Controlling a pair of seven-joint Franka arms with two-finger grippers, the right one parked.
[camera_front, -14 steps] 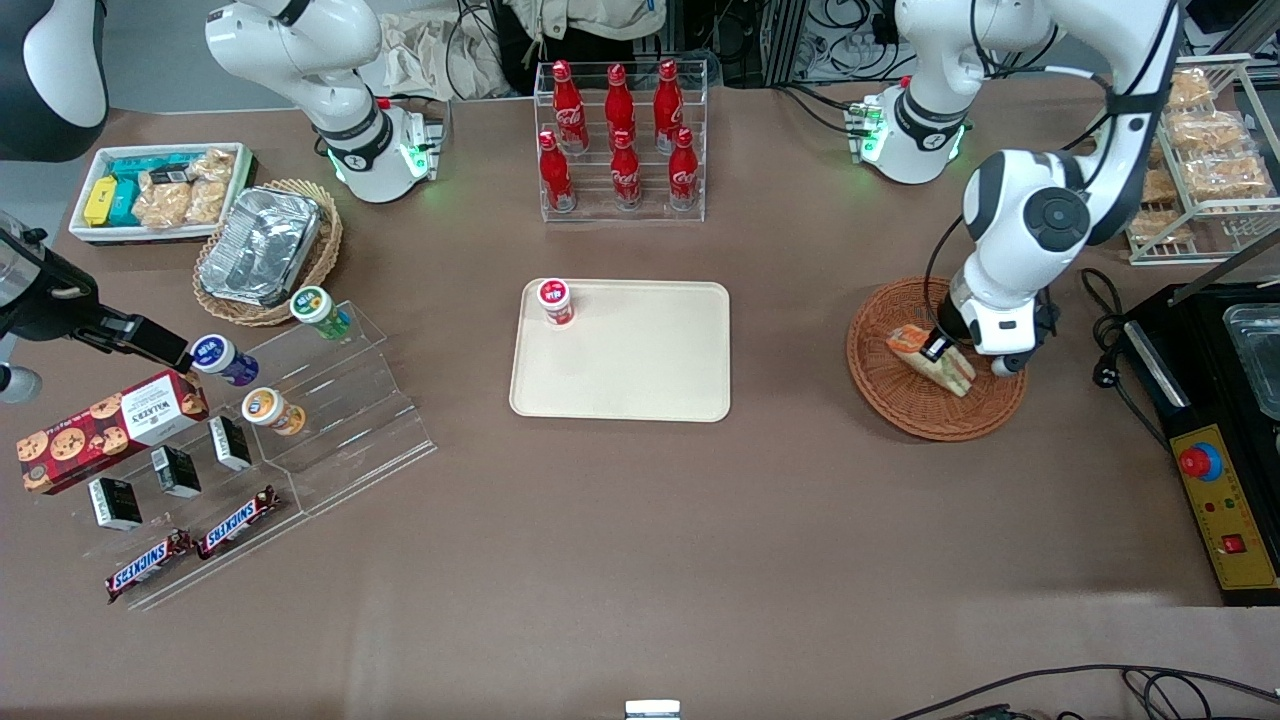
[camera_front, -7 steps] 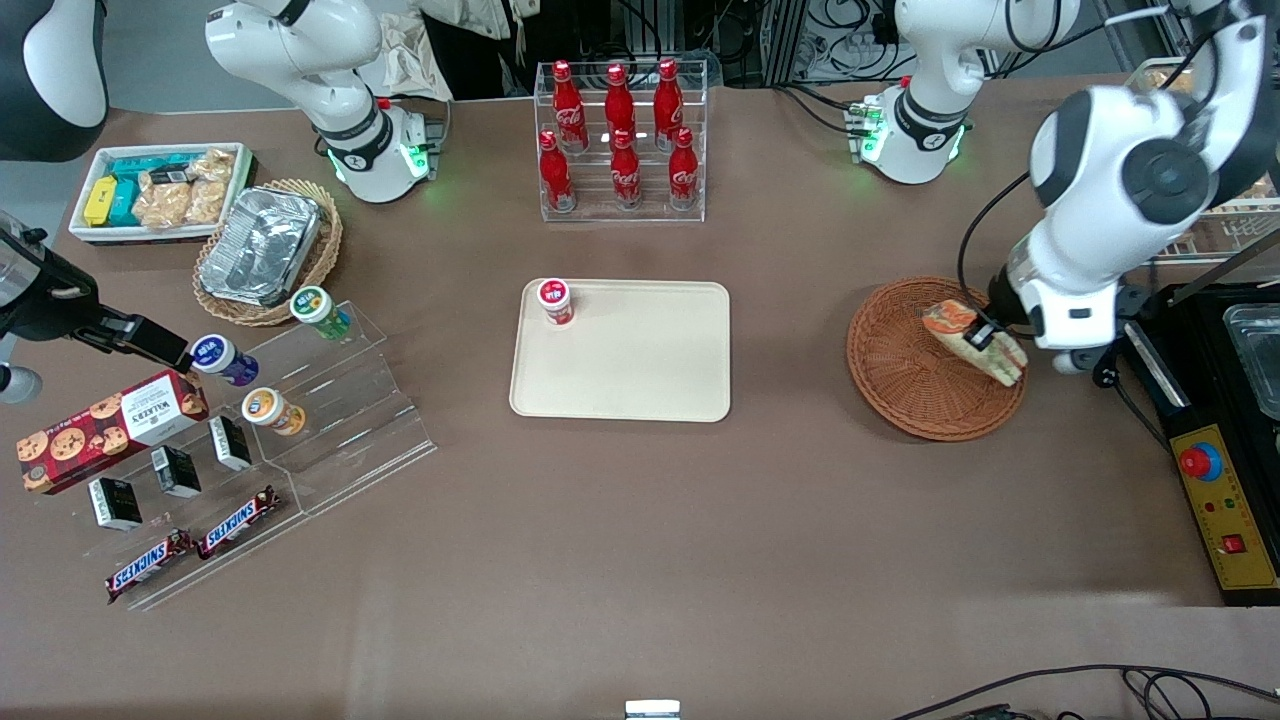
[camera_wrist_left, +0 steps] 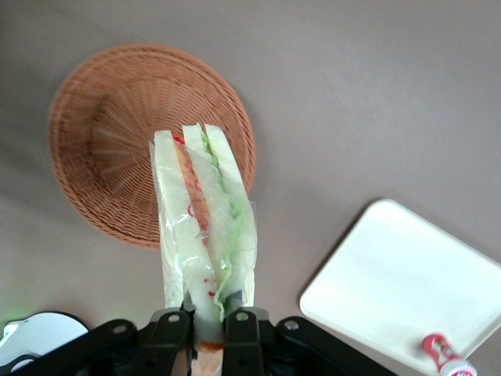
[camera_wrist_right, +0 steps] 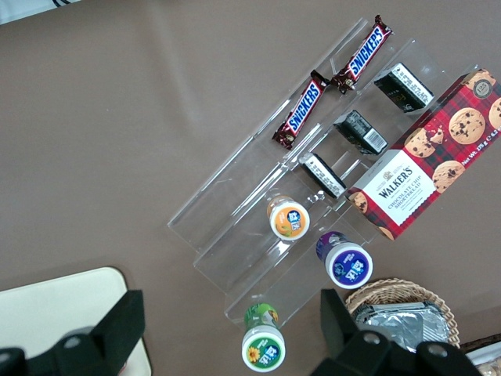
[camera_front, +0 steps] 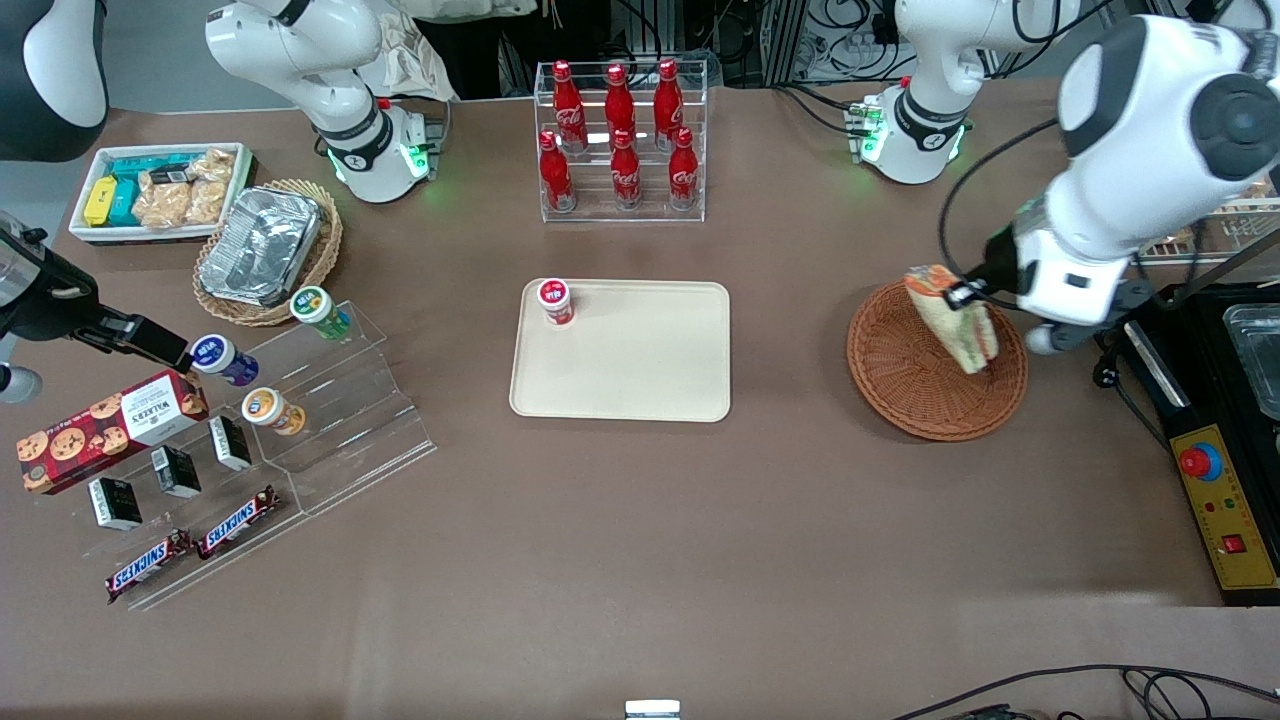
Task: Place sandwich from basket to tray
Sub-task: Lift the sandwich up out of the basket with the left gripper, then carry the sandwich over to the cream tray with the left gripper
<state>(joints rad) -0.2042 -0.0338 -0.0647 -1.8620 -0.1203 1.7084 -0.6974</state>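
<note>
Item: sandwich point(camera_front: 951, 316), triangular wedge in clear wrap, pale bread with orange-red and green filling. Held lifted above the basket point(camera_front: 905, 385), clear of the weave, hanging point-down from the grip; the wrist view point(camera_wrist_left: 205, 227) shows it over the basket's edge.

Item: gripper point(camera_front: 966, 294), left arm's. Fingers point(camera_wrist_left: 243, 333) closed against the sandwich's wide end, one on each flat side.

Item: basket point(camera_wrist_left: 102, 149), round, reddish-brown wicker, shallow. Stands on the brown table point(camera_front: 640, 560) toward the working arm's end; nothing seen inside it.

Item: tray point(camera_front: 640, 370), cream plastic, rounded corners, low rim. Lies at the table's middle, well apart from the basket. A small red-capped pot point(camera_front: 555, 300) stands in one of its corners farthest from the front camera; label too small to read.

Item: clear rack of red cola bottles point(camera_front: 620, 140), farther from the camera than the tray.

Item: stepped clear display point(camera_front: 330, 420), toward the parked arm's end, with two Snickers bars point(camera_wrist_right: 333, 86), a Walkers biscuit box point(camera_wrist_right: 427, 168) and small lidded pots, contents possibly yoghurt.

Item: tan wicker basket with foil container point(camera_front: 262, 245), near that display.
</note>
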